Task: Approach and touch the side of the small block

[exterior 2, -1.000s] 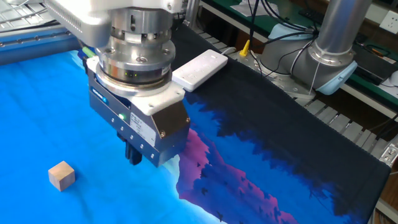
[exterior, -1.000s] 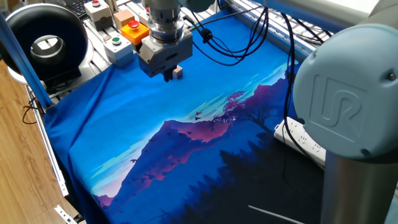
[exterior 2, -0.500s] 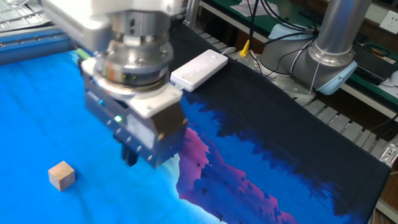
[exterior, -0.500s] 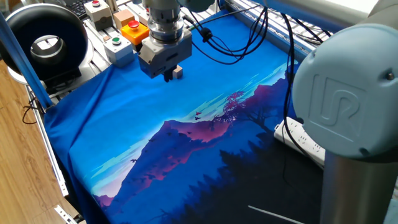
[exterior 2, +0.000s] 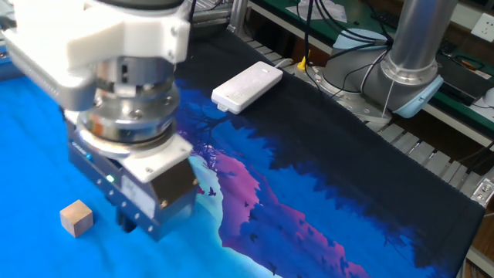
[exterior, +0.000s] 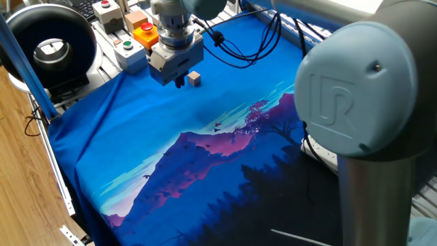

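Blue-clothed bench (exterior: 136, 143): tiny tan wooden cube (exterior 2: 76, 218) sits flat near its far edge, just beside the hand (exterior 2: 127, 225), apparently closed.

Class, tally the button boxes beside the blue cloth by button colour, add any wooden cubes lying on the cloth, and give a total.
Red-button boxes: 2
Green-button box: 1
Yellow-button box: 0
Small block: 1
Total: 4
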Motion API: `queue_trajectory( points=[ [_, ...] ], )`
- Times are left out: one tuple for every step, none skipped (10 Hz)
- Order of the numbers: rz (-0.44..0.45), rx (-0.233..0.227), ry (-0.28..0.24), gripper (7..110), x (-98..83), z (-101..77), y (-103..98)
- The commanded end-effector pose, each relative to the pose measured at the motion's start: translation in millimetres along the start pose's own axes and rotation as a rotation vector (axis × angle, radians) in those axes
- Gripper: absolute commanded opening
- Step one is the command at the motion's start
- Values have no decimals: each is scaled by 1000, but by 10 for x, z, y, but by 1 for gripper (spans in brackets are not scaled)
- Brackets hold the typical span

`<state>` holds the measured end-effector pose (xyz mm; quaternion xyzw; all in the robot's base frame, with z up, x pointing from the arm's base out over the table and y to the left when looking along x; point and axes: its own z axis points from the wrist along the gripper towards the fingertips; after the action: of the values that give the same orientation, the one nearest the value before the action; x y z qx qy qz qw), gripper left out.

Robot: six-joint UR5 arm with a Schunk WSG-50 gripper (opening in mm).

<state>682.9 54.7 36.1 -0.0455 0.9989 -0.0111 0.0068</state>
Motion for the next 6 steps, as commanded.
queue_trajectory(
  points=[
    [-3, 42, -17, 7, -96, 54, -98],
    [-7, 52, -21, 7, -105, 68, -116],
    [-8, 54, -24, 7, -114, 85, -136],
    [-20, 60, -37, 7, -137, 106, -188],
    [-24, 52, -47, 7, -140, 132, -221],
    [-30, 40, -52, 7, -122, 169, -261]
  ],
)
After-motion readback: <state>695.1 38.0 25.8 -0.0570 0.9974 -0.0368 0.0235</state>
